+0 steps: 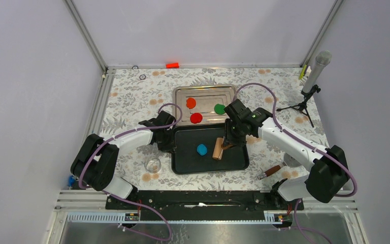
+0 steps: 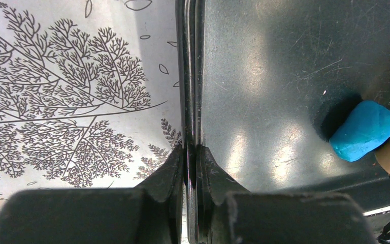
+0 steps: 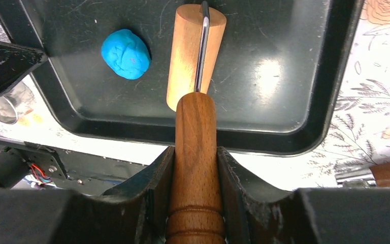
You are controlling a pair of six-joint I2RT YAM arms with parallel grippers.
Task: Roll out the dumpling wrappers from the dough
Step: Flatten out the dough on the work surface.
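The dough [image 1: 202, 149] is a thick, bright blue lump lying in the black tray [image 1: 193, 162]. Just to its right rests the pale barrel of a wooden roller [image 1: 218, 149], not touching it. My right gripper [image 3: 195, 150] is shut on the roller's dark handle, and from there the barrel [image 3: 193, 51] and the dough [image 3: 126, 53] lie side by side. My left gripper [image 2: 192, 150] is shut on the black tray's left rim, with the dough [image 2: 364, 130] far to its right. Three dumpling wrappers lie in the silver tray [image 1: 205, 91]: orange-red [image 1: 191, 102], red [image 1: 196, 118] and green [image 1: 220, 108].
A small glass cup [image 1: 153, 164] stands left of the black tray's near corner. A second wooden-handled tool [image 1: 271, 171] lies on the patterned cloth at the near right. A microphone on a tripod [image 1: 312, 81] stands at the far right. A red block [image 1: 172, 65] sits on the back rail.
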